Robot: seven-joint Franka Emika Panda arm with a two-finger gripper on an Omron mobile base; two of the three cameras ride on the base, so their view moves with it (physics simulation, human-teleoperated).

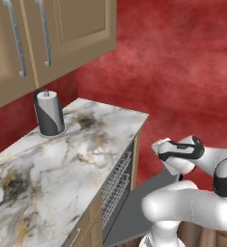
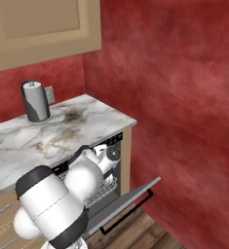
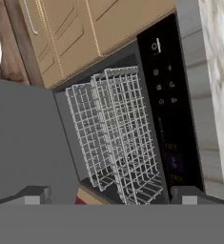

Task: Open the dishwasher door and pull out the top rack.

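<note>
The dishwasher door (image 2: 130, 198) is a dark grey panel that hangs open, folded down almost flat, with its black bar handle (image 2: 128, 215) on the outer edge. It also lies below the counter edge as the door (image 1: 136, 207) and at the left as the door (image 3: 23, 138). The top rack (image 3: 132, 138), a silver wire grid, sits in the opening just under the black control strip (image 3: 163, 119), with a second wire rack (image 3: 87, 138) below it. My gripper (image 3: 111, 198) is open in front of the racks, its fingertips (image 3: 37, 194) wide apart with nothing between them.
A marble counter (image 1: 52, 164) runs over the dishwasher and carries a grey paper towel holder (image 1: 49, 113). Tan drawer fronts (image 3: 70, 33) stand beside the opening. A red wall (image 2: 184, 97) closes the right side, over a wooden floor (image 2: 150, 233).
</note>
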